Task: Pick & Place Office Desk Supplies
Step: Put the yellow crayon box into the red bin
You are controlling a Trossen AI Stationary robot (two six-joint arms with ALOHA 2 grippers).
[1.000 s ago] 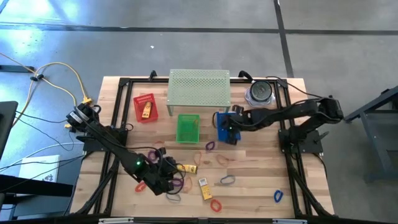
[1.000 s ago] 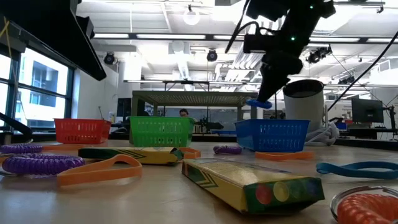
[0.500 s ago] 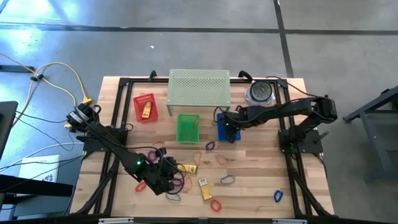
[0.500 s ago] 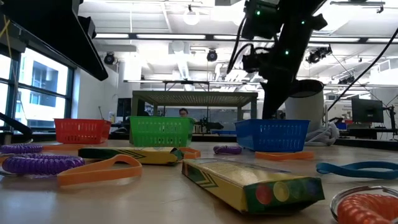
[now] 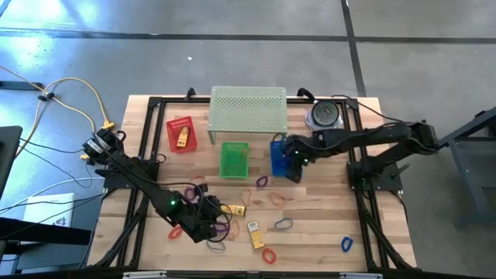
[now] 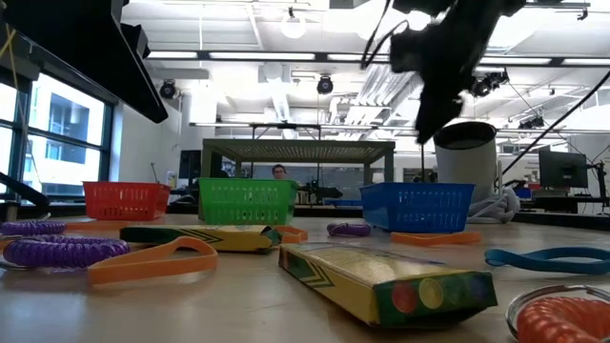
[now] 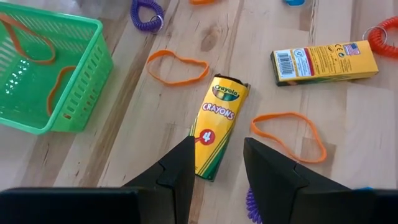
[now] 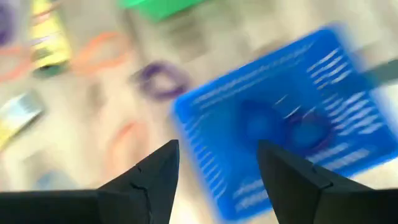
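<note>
Wooden slatted table (image 5: 325,232), grey concrete floor (image 5: 232,46)

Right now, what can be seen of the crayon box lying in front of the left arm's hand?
The yellow and green cardboard crayon box is a slim rectangular packet printed "CRAYONS" with a white figure 4 on a red disc. It lies flat on the bare wooden table, closed as far as shows, and looks intact. The left hand hangs open over its near end, one dark finger on either side, not clearly touching it. Thin orange rubber-band loops lie close on either side of it, none overlapping it. In the high view it sits near the table's front, left of centre.
</note>
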